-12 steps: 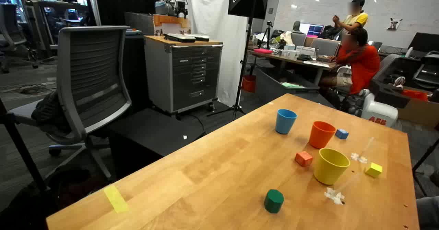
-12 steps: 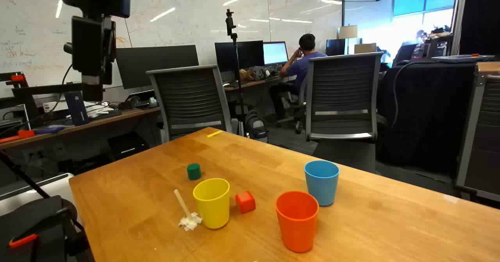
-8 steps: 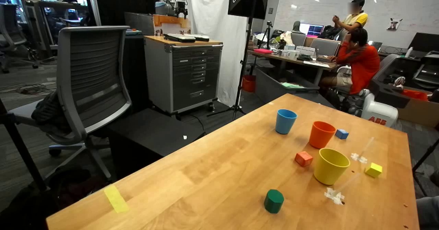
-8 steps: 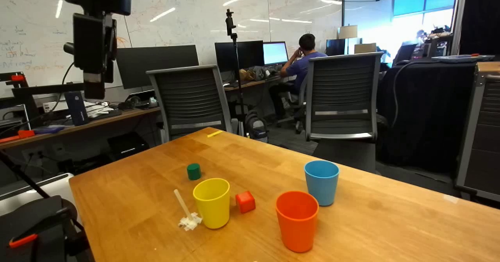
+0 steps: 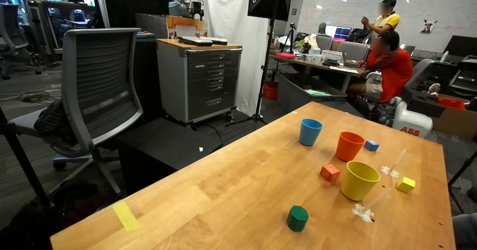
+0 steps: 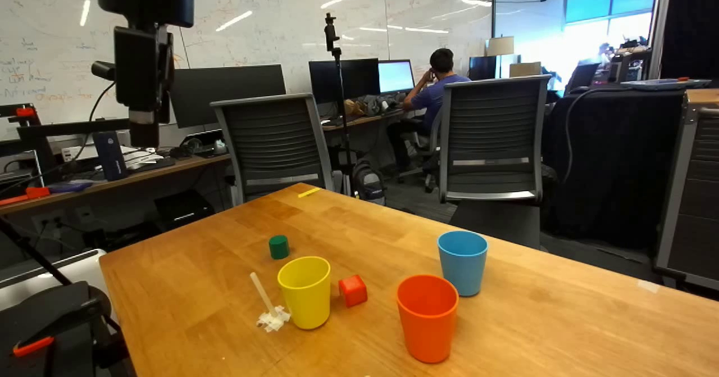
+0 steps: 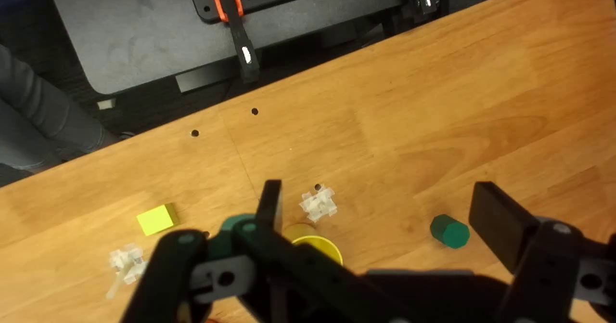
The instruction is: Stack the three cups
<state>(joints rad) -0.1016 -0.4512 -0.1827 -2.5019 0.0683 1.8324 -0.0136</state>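
The blue cup (image 5: 310, 132) (image 6: 463, 264), the orange-red cup (image 5: 349, 146) (image 6: 428, 323) and the yellow cup (image 5: 358, 183) (image 6: 308, 295) stand upright and apart on the table in both exterior views. The orange-red cup is between the other two. In the wrist view the yellow cup (image 7: 321, 247) shows partly behind a finger; the blue cup is hidden there. My gripper (image 7: 378, 188) is open, with nothing between its fingers, high above the table. In an exterior view the gripper (image 6: 145, 132) hangs at the upper left, away from the cups.
A red block (image 5: 330, 172) (image 6: 353, 290) lies beside the yellow cup. A green block (image 5: 297, 218) (image 6: 278, 246) (image 7: 450, 231), a blue block (image 5: 371, 145) and a yellow block (image 5: 406, 184) (image 7: 157, 219) lie around. Thin sticks (image 6: 263, 293) stand taped to the table (image 6: 213, 264).
My gripper has moved slightly to the right in an exterior view, still high up. The cups and blocks have not moved.
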